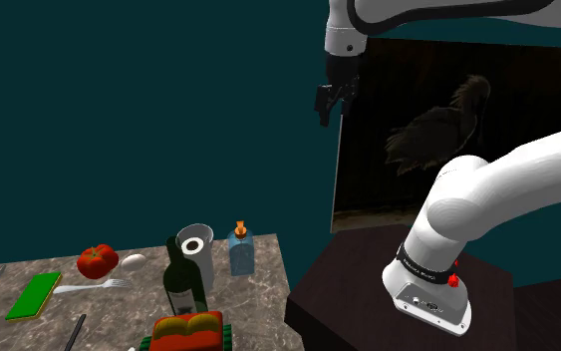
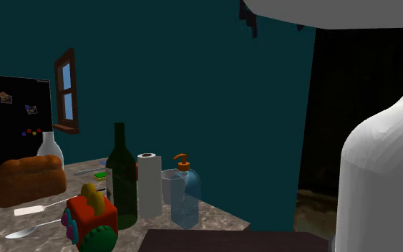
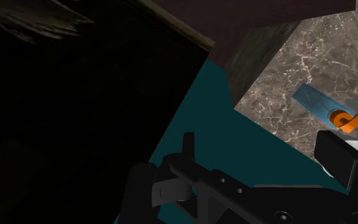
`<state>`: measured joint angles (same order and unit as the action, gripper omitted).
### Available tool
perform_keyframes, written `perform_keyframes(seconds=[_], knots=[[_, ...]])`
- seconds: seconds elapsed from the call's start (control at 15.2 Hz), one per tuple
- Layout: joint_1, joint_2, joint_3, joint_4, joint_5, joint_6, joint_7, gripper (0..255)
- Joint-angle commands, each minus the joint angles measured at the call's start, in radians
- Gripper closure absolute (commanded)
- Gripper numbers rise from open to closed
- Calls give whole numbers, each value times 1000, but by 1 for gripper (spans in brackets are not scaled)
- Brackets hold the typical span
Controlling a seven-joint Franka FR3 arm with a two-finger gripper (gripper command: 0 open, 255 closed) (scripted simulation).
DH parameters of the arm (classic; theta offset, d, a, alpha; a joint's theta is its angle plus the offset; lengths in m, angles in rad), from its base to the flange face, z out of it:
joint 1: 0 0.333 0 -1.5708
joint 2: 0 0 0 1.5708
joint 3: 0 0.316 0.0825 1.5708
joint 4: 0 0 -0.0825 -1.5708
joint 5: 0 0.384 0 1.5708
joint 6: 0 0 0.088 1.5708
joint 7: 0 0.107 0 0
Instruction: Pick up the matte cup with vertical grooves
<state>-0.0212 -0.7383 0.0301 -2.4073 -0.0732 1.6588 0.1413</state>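
The arm's reaching way up high, with the gripper (image 1: 325,105) hanging in the air against the teal wall, well above the marble counter (image 1: 258,299). Its fingers are spread apart with nothing between them. The cup (image 2: 168,187) looks pale grey and sits at the end of the counter nearest the stand (image 1: 368,289). In the second exterior view it's just right of the paper towel roll (image 2: 149,185) and partly behind the blue soap dispenser (image 2: 185,200). A green wine bottle (image 2: 123,182) stands just left of the roll. A tomato (image 1: 97,260) lies farther off toward the shoulder view's left.
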Motion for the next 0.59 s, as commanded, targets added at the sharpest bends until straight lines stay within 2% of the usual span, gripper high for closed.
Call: perform_keyframes(seconds=[0.0,0.53], knots=[[0,0,0,0,0,0,0,0],[33,200,111,-27,42,210,141,0]])
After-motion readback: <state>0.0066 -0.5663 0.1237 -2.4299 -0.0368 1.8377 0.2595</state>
